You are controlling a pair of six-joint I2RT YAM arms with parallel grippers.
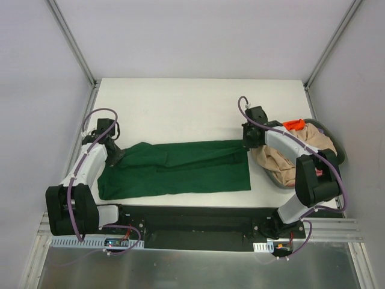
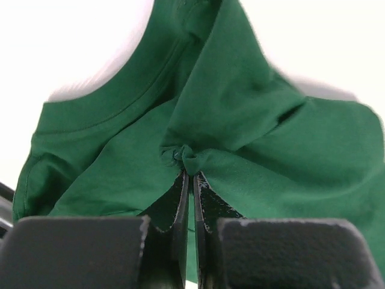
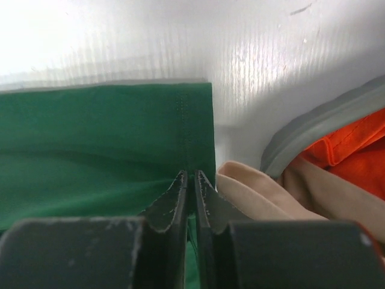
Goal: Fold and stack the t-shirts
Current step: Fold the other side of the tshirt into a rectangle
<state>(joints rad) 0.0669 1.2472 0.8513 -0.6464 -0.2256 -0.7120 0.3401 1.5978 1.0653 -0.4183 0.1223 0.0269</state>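
White table (image 1: 180, 108) with pale walls (image 1: 36, 90) on three sides makes the work place. The left gripper (image 2: 191, 176) is clenched on the dark green t-shirt (image 2: 240, 108). Its two fingers are pressed together and a small knot of cloth is bunched at the tips, near the ribbed collar, with folds spreading out from this knot. The right gripper (image 3: 190, 176) has its fingers nearly together, only a thin slit between them. They pinch the same shirt at the stitched hem, just inside its right edge, and one crease runs to the tips.

Seen from above, the shirt lies long and mostly flat across the near half of the table. The left gripper is at its left end and the right gripper at its far right corner. The near edge of the shirt runs close along the near edge of the table.

Just beside the right edge lies a beige t-shirt (image 1: 277, 165); if they touch, I cannot tell. It spills from the dark basket (image 1: 338, 150), where an orange t-shirt (image 1: 293, 124) shows at the far side.

Beyond the far edge of the shirt the white surface continues to the back wall. On the left only a narrow strip separates the shirt from the side wall.
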